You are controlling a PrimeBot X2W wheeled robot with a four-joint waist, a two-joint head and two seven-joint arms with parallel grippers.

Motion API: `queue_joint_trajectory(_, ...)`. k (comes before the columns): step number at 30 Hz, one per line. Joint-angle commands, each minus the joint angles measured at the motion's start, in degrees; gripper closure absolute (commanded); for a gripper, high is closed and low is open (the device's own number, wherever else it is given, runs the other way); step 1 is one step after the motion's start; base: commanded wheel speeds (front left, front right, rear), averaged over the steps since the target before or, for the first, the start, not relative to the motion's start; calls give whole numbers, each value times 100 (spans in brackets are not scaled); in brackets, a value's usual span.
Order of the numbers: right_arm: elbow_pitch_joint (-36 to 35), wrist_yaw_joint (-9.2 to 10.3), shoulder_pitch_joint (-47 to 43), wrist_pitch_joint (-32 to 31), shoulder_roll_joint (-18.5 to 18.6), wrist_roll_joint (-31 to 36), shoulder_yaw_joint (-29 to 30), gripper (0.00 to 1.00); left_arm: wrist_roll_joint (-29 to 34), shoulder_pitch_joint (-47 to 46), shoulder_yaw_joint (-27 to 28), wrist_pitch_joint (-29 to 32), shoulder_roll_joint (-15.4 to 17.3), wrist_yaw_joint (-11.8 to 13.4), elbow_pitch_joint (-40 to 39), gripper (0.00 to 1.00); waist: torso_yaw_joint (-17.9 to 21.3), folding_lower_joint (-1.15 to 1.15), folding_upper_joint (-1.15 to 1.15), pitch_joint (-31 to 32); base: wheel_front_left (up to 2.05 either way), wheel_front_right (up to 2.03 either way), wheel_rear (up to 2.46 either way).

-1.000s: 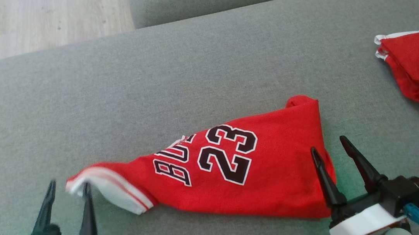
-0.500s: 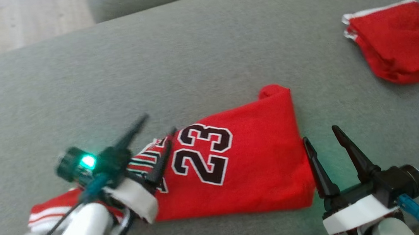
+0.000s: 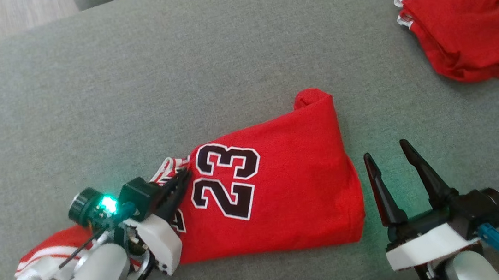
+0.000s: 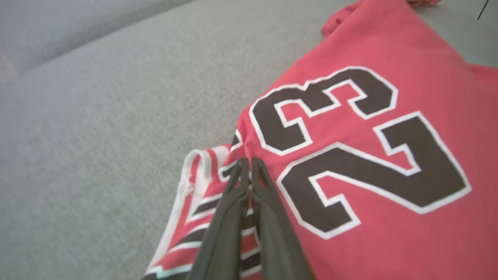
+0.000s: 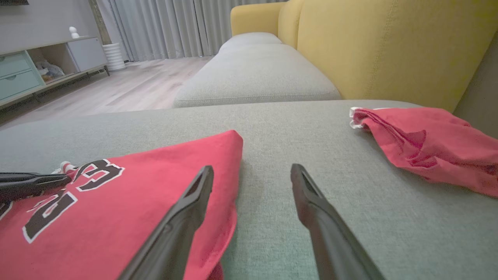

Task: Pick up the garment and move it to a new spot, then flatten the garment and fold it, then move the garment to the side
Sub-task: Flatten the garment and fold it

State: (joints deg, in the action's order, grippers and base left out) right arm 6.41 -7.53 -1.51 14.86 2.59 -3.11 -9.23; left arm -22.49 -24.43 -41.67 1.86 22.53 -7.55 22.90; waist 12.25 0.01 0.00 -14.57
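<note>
Since a second ago, the left gripper [image 3: 183,177] has swung from the near left of the sofa up onto the red jersey [image 3: 291,182], leaving the stripy neck end about where it was. The head camera has turned a bit too. The two left fingers are pressed tight together on the stripy trim [image 4: 202,182], right beside the big 23 [image 3: 226,182]. I think they pinch the trim, but I cannot tell how many layers. The right gripper [image 3: 385,150] is spread wide and holds nothing. It hangs just beside the right edge of the jersey, not touching it.

This looks like the folding step. To do it well, keep the pinch tight and carry the stripy end low across to the right. Lay it down flat, then let go. The right gripper could press the right edge so the cloth does not slide.

The jersey lies on the grey sofa cushion [image 3: 177,73], at the near middle. Its long side runs left to right, tipped a little. The neck end points near left and the bottom hem points right, with a small rolled corner [image 3: 308,99] at the far right. Another red garment [image 3: 466,38] lies well apart at the far right.
</note>
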Motion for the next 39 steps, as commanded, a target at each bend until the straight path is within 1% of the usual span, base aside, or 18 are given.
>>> queue_joint_trajectory(1, -171, 4, 132, 14, 29, -40, -146, 0, 63, -290, 180, -110, 123, 40, -115, 100, -9, -1, 0, 37, 0, 0, 0)
queue_joint_trajectory(6, -118, 4, 106, 14, 29, -8, -166, 0, 540, -827, 166, -895, 48, 231, 44, 100, -14, -1, 0, 265, 0, 0, 0)
queue_joint_trajectory(10, -93, 4, 44, 14, 29, 6, -188, 0, 852, -1571, 297, -1342, 47, 391, 146, 100, 0, -1, 0, 432, 0, 0, 0)
queue_joint_trajectory(15, -87, 4, -29, 14, 29, -17, -218, 0, 1157, -2618, 526, -1587, 78, 536, 161, 100, 12, -1, 0, 561, 0, 0, 0)
queue_joint_trajectory(17, -94, 4, -50, 14, 29, -39, -215, 0, 1263, -2967, 640, -1637, 93, 643, 60, 100, -5, -1, 0, 571, 0, 0, 0)
queue_joint_trajectory(20, -99, 4, -60, 14, 29, -71, -224, 0, 1311, -3160, 786, -1672, 115, 770, -205, 100, -43, -1, 0, 567, 0, 0, 0)
queue_joint_trajectory(23, -123, 4, -62, 14, 29, -108, -199, 0, 1221, -2763, 728, -1680, 127, 751, -446, 100, -99, -1, 0, 538, 0, 0, 0)
queue_joint_trajectory(27, -159, 4, -43, 14, 29, -152, -170, 0, 934, -1528, 474, -1681, 44, 804, -615, 100, -176, -1, 0, 451, 0, 0, 0)
queue_joint_trajectory(31, -177, 4, -23, 14, 29, -147, -120, 0, 579, -210, 53, -1682, -273, 780, -555, 100, -295, -1, 0, 356, 0, 0, 0)
queue_joint_trajectory(33, -172, 4, -5, 14, 29, -117, -97, 0, 449, 245, -188, -1683, -453, 675, -507, 100, -377, -1, 0, 328, 0, 0, 0)
queue_joint_trajectory(35, -167, 4, 9, 14, 29, -77, -56, 0, 269, 558, -393, -1655, -641, 504, -469, 100, -481, -1, 0, 310, 0, 0, 0)
queue_joint_trajectory(36, -161, 4, 15, 14, 29, -54, -45, 0, 178, 664, -476, -1599, -716, 431, -453, 65, -528, -1, 0, 305, 0, 0, 0)
queue_joint_trajectory(37, -154, 4, 21, 14, 29, -33, -43, 0, 119, 721, -544, -1550, -767, 377, -457, 0, -573, -1, 0, 300, 0, 0, 0)
queue_joint_trajectory(39, -139, 4, 34, 14, 29, 6, -50, 0, 66, 744, -604, -1500, -808, 335, -519, 0, -654, -1, 0, 302, 0, 0, 0)
